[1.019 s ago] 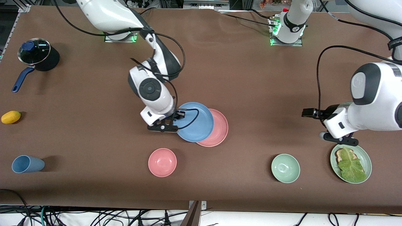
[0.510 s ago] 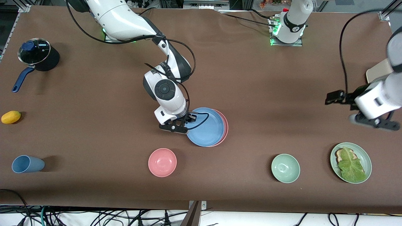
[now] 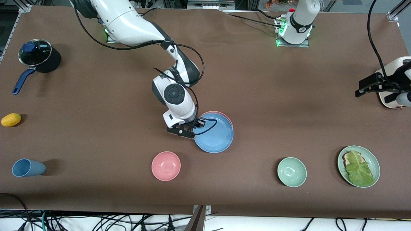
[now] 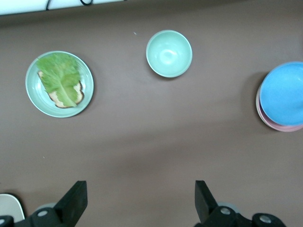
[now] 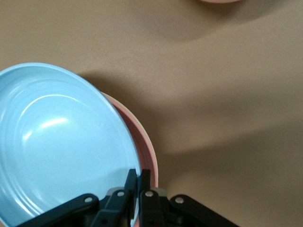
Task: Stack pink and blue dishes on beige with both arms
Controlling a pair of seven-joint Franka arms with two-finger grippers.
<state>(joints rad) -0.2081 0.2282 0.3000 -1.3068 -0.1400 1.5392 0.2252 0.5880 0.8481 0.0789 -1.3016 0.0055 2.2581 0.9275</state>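
1. While the tabletop (image 3: 257, 80), covered in brown, carries everything, the right arm (image 3: 135, 22) reaches from its base at the top edge down to the middle of the table.
2. The left arm (image 3: 396, 80) is at the left arm's end of the table, near that edge, and it is above the beige plate (image 3: 385, 72), of which only a small part shows.
3. The blue plate (image 3: 214, 134) is in the middle of the tabletop, over the pink plate (image 3: 221, 114); only a thin pink edge shows under it, on the side farther from the front camera.
4. The green plate with lettuce (image 3: 358, 166) is near the front edge toward the left arm's end.
5. The pot with a glass lid (image 3: 39, 56) stands near the corner at the right arm's end, close to the top edge.
6. The green bowl (image 3: 292, 172) and the pink bowl (image 3: 166, 166) are near the front edge, well apart.
7. The blue cup (image 3: 28, 167) lies on its side near the front corner at the right arm's end.
8. The right gripper (image 5: 137, 177) has its fingers pressed together on the rim of the blue plate.
9. The left gripper (image 4: 139, 201) has its fingers spread wide and holds nothing.
10. The yellow lemon (image 3: 11, 119) lies at the edge of the right arm's end.
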